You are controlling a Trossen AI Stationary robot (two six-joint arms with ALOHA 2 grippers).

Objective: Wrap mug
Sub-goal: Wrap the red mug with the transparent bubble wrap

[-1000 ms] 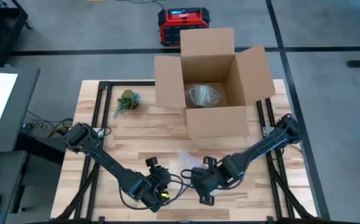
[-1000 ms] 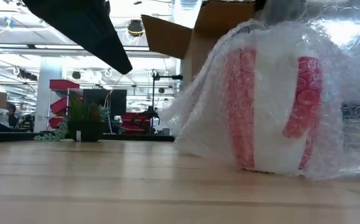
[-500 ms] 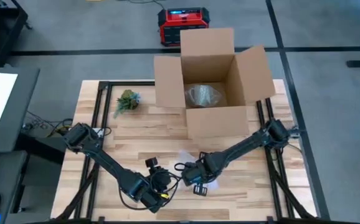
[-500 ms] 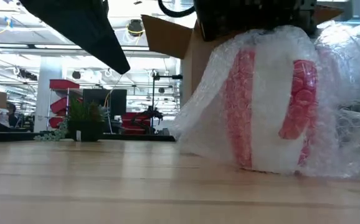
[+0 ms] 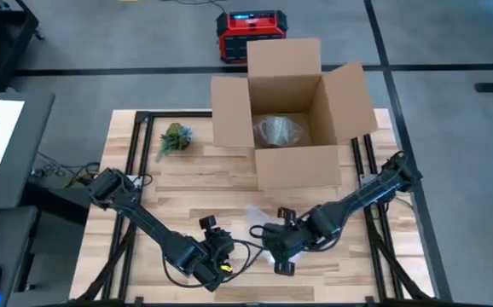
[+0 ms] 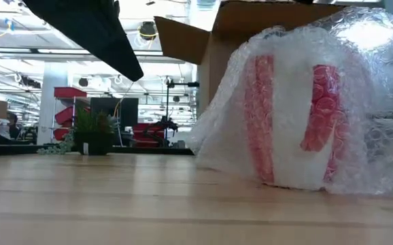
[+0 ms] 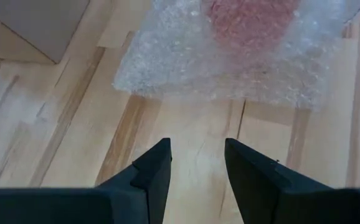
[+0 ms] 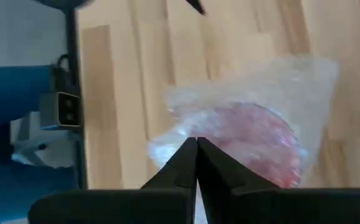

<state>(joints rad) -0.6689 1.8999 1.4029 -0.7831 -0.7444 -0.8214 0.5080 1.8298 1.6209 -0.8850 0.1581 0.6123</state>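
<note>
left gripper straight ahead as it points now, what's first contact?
Probably the bubble wrap around the red-and-white mug. The open left gripper points at its near edge across bare table; depth unclear.

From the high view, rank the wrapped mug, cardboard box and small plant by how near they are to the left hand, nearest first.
From the left hand:
1. Wrapped mug, just right of it at the table's front.
2. Small plant, at the back left of the table.
3. Cardboard box, at the back, right of centre; near the plant's distance, so this order is loose.
</note>
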